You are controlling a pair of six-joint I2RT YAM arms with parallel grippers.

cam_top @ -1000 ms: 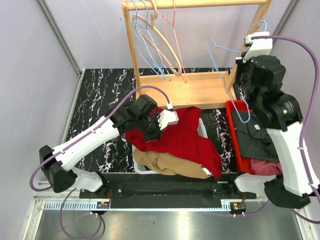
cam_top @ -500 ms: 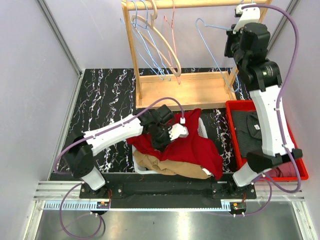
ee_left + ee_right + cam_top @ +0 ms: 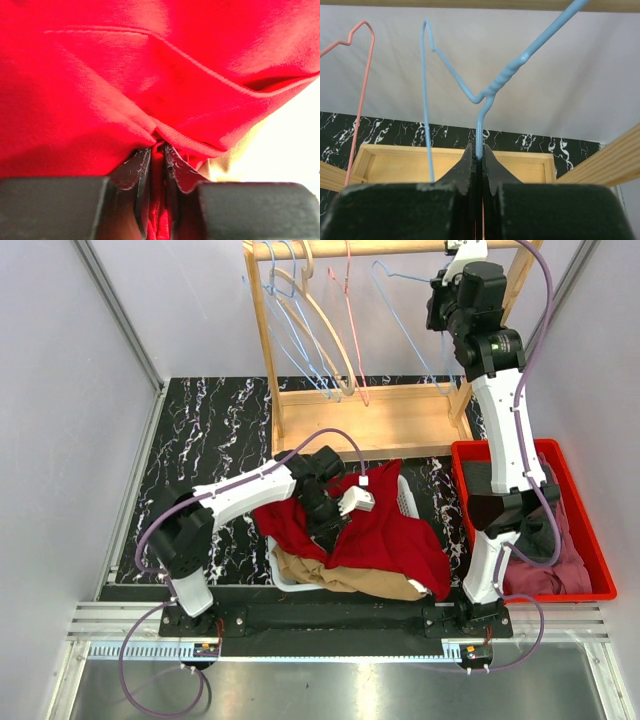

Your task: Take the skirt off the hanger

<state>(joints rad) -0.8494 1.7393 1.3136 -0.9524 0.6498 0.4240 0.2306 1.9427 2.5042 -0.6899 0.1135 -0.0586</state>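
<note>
The red skirt (image 3: 390, 530) lies bunched over a white basket (image 3: 405, 498) at the table's front, free of the hanger. My left gripper (image 3: 328, 525) is pressed down into its left part. In the left wrist view the left gripper (image 3: 157, 152) has a fold of the skirt (image 3: 150, 75) pinched between its nearly closed fingers. A light blue wire hanger (image 3: 400, 277) is up by the rack's top rail, and my right gripper (image 3: 440, 295) holds it. The right wrist view shows the right gripper (image 3: 479, 155) shut on the hanger (image 3: 487, 95) just below its twisted neck.
A wooden rack (image 3: 380, 420) stands at the back with several wire and wooden hangers (image 3: 320, 330) on its rail. A tan garment (image 3: 340, 575) lies under the skirt. A red bin (image 3: 590, 540) with dark and maroon clothes sits at the right.
My right arm has moved the blue hanger left and back, along the rack's rail. The left gripper has shifted down into the skirt.
</note>
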